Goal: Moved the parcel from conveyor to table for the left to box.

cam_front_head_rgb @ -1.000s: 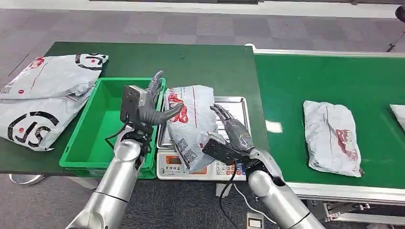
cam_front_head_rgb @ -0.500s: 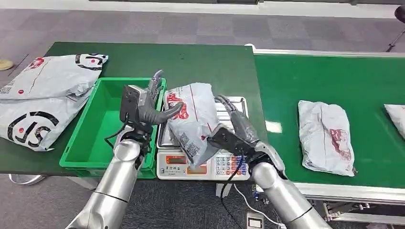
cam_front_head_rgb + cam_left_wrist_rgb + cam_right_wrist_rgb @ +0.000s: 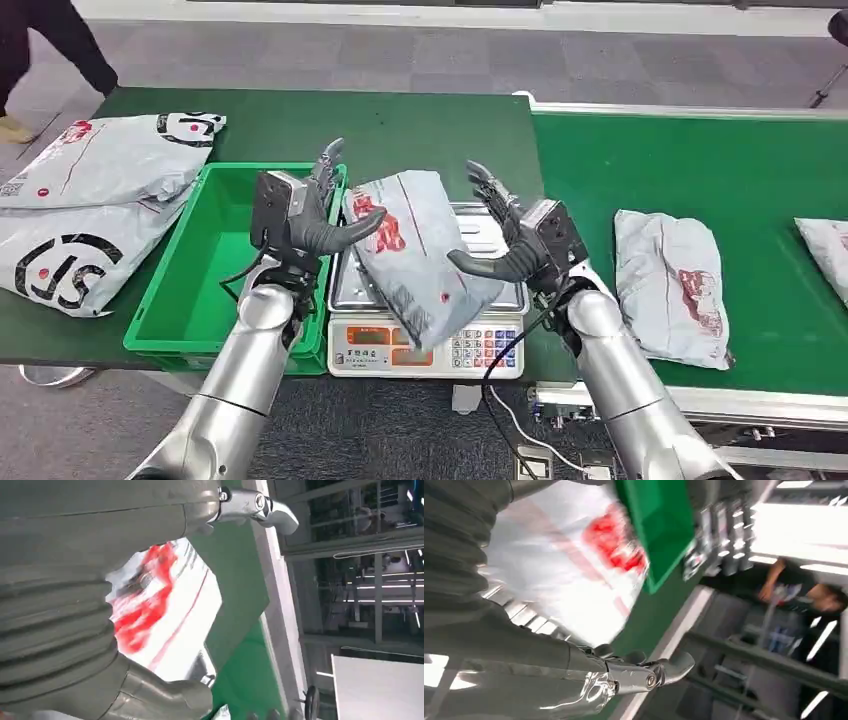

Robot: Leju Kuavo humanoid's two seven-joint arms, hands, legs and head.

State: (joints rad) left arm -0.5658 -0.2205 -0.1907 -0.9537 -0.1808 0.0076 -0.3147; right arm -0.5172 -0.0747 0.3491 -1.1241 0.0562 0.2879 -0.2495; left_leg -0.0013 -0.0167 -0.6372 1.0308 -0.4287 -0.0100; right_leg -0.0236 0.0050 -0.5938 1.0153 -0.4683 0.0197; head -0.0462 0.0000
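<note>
A grey parcel [image 3: 420, 250] with red print lies tilted on the steel pan of the scale [image 3: 490, 345], its near end hanging over the keypad. My left hand [image 3: 315, 215] stands at its left edge, thumb resting on the parcel and fingers spread upward by the rim of the green box [image 3: 200, 260]. In the left wrist view the parcel [image 3: 165, 610] lies between thumb and fingers. My right hand [image 3: 510, 235] is at the parcel's right side, fingers spread upward, thumb touching its edge. The right wrist view has the parcel [image 3: 569, 565] and the green box [image 3: 659, 525], blurred.
On the green conveyor, a second grey parcel [image 3: 665, 285] lies right of the scale and a third [image 3: 825, 240] enters at the right edge. Two large printed bags [image 3: 90, 200] lie left of the box. A person [image 3: 50, 40] walks at the far left.
My right hand has let go of the parcel, risen from its near end and swung to its right side with fingers spread. The conveyor parcels have drifted left. A person has come into view.
</note>
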